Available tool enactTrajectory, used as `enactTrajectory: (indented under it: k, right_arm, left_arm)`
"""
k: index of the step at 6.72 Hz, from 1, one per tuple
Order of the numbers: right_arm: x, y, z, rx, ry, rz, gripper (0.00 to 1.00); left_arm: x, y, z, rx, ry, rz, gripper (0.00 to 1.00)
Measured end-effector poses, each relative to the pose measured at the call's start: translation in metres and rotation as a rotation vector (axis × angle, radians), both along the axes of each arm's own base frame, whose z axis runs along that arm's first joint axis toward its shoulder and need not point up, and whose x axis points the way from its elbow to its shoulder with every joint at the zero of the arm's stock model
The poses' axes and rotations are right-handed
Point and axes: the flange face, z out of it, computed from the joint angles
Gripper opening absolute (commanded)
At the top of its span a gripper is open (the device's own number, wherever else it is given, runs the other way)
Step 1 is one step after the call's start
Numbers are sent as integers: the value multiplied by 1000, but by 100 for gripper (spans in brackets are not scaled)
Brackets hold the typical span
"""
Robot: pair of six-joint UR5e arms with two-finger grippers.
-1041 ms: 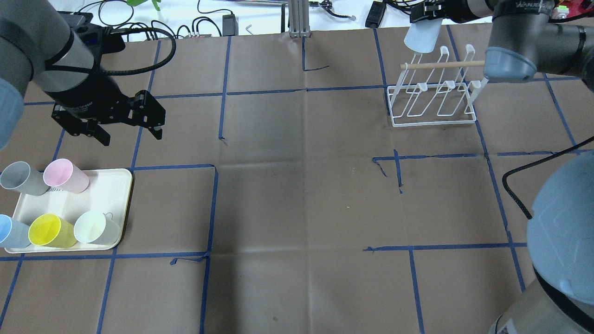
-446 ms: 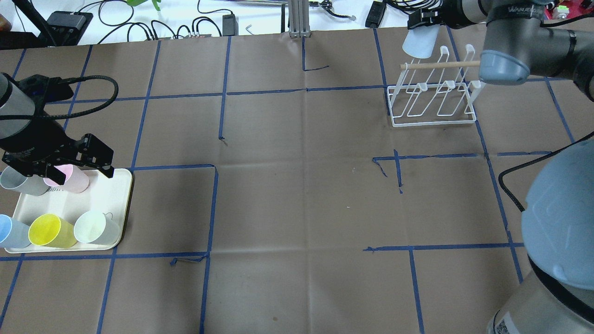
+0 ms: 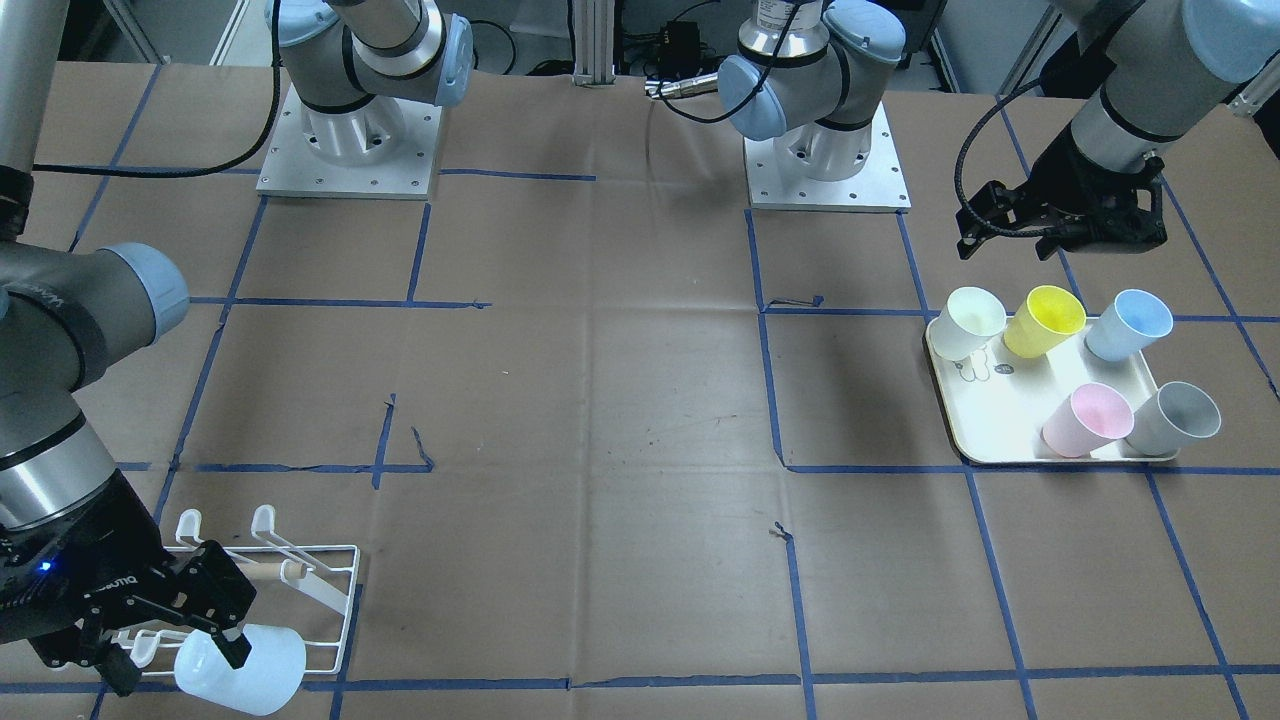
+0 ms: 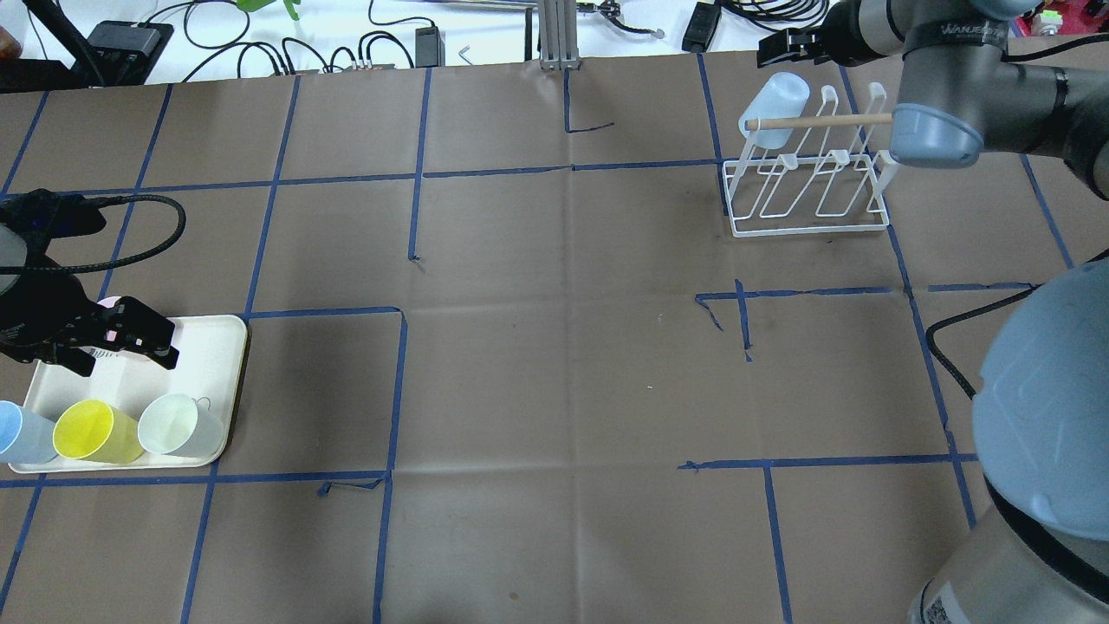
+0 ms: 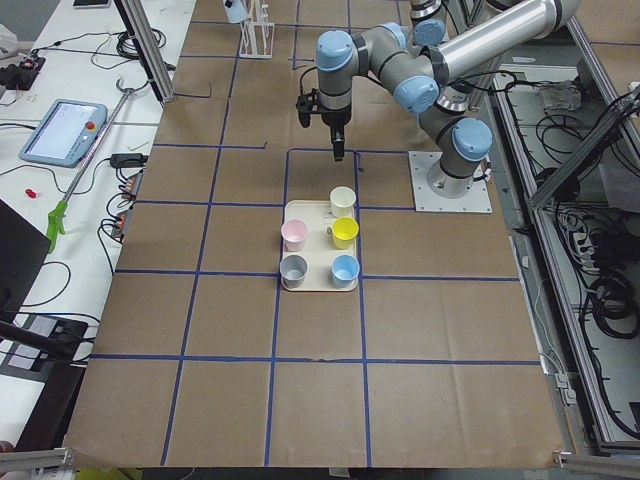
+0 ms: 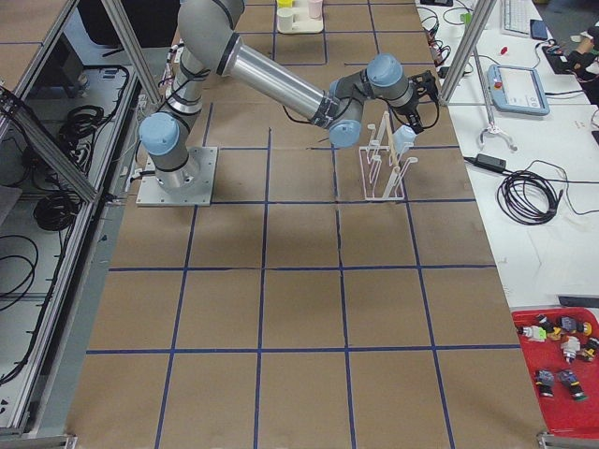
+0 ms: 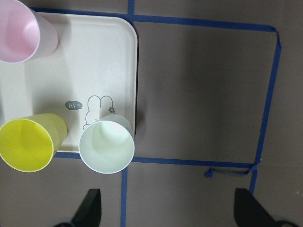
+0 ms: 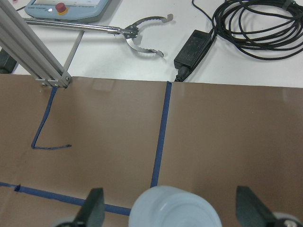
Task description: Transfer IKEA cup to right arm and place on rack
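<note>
Brown paper taped into blue squares covers the table. At its left, my left claw hangs over the cream tray with its jaws spread wide, holding nothing. The yellow cup and pale green cup stand on the tray's near side. At far right, the pale blue IKEA cup sits tilted over a far-left prong of the rack, against the wooden handle. My right claw stands behind it, jaws wider than the cup and not pinching it. I judge this placing nearly finished. Next, the right claw should draw back without knocking the cup off, while the left lowers onto a tray cup.
</note>
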Motion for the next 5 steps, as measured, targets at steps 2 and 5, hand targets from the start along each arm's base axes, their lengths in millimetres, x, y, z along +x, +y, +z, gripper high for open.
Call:
enactTrajectory:
  k: [2, 5]
  right_arm:
    - [5, 0, 4, -4, 1, 6, 100]
    - [33, 14, 49, -62, 2, 34, 100]
  left_arm:
    - [8, -6, -36, 6, 5, -9, 99]
    - [14, -7, -109, 49, 1, -12, 98]
